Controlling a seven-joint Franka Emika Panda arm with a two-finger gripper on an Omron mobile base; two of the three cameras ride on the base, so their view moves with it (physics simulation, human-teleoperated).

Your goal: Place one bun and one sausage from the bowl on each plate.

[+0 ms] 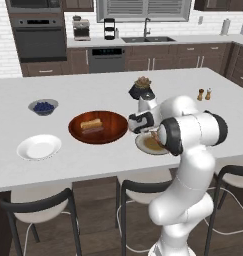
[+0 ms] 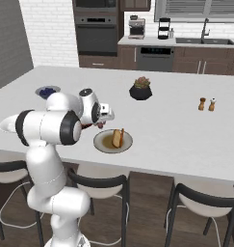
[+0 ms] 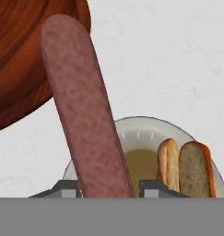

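At the left of the left base view, the white plate (image 1: 39, 147) lay bare on the bench (image 1: 108, 85), with the small grey bowl of berries (image 1: 43, 106) above it. Right of these, at frame centre, the wooden bowl (image 1: 98, 127) held one bun (image 1: 91, 123) with one sausage (image 1: 93, 130) lying alongside it on the near side. Further right, the tan-centred plate (image 1: 151, 144) sat just beside the bowl, partly hidden by the arm.

In the hand view, the tool (image 3: 108, 189) was closed on a sausage (image 3: 83, 110), gripped near its lower end between the two fingertips (image 3: 65, 189). The long axis of the held sausage ran from the tool at bottom centre to the upper left of the frame, crossing the bowl edge (image 3: 21, 69). The tan-centred plate (image 3: 145, 138) lay directly beyond the tool, at lower centre. A bun (image 3: 186, 169) already rested on the right half of that plate; it appeared split, though the angle left this uncertain.

The governing relation: the open left half of the plate lay beneath the gripped end, while the free end overhung the bowl. The release probably requires the free end to clear the bowl rim and lie parallel to the bun.
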